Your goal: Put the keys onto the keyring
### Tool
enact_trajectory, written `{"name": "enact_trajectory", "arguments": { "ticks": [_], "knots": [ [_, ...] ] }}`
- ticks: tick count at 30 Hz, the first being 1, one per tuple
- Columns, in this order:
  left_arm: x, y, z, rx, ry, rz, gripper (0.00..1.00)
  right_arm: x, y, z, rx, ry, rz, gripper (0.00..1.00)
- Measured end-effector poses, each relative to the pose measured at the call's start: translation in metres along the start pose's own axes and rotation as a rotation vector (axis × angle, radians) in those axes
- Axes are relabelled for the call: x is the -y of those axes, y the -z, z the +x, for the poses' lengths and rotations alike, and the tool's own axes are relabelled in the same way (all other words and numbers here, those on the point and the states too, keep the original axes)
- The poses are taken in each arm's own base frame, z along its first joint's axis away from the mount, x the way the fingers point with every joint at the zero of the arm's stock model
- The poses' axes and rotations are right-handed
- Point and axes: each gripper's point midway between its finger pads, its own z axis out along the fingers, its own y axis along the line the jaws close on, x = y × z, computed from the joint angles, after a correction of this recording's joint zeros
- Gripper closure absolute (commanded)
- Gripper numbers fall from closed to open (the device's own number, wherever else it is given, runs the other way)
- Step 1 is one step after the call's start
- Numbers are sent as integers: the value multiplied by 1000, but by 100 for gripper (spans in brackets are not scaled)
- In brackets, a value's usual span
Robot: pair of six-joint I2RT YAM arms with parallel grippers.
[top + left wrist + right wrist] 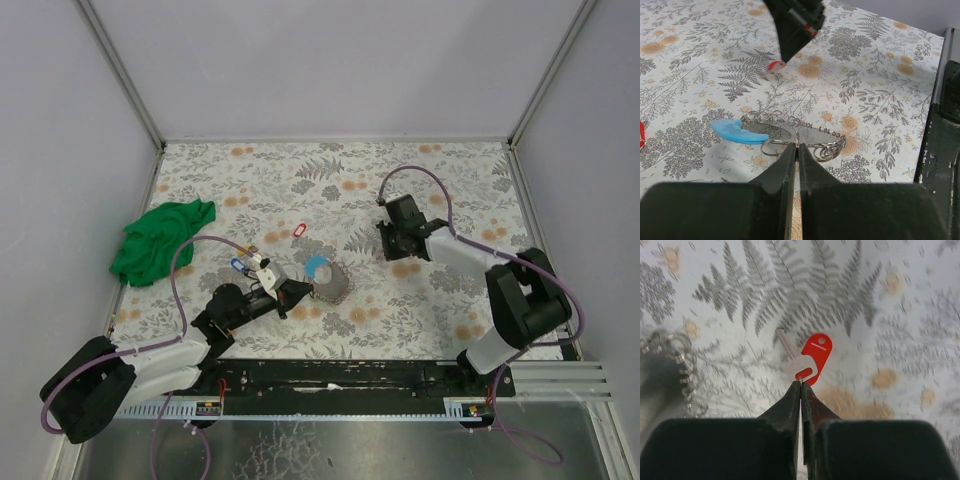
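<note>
The keyring [780, 134] is held above the table [450, 180] just ahead of the left gripper [796, 150], whose jaws are pinched tight on one of its thin wire loops. In the left wrist view its light-blue arc points left, and its grey part and small rings run off to the right. The red key [815, 357] is well apart from the keyring, to the right and a little farther back in the top view. It sits at the tips of the right gripper [801, 385], whose jaws are clamped together on the near edge of the tag. The tag's long axis runs on from the fingertips, leaning slightly right, and a pale blurred blade goes off to its left. From the left wrist, the right gripper hangs beyond the keyring, tip down, with the red tag at its point. By my judgement the key must come leftward and nearer to reach the keyring; the right arm carries it while the left only steadies the loop. Left of the keyring in the top view lies a blue key [240, 265], a loose red key [297, 230] lies beyond the keyring, and the cloth [160, 240] is far left. No writing or brand can be read; the held tag shows only a white stroke and a small hole.
</note>
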Motion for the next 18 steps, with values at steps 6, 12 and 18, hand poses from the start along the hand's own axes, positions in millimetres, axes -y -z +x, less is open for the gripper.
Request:
{"name": "enact_trajectory", "arguments": {
  "ticks": [6,12,18],
  "knots": [
    [-2,1,2,-7,3,-11,100,7,25,39,-13,-99,34,87],
    [-2,1,2,-8,3,-16,100,-7,20,74,-87,-132,17,73],
    [-3,2,3,-15,5,-19,100,-22,12,68,-70,-144,-16,64]
  ]
}}
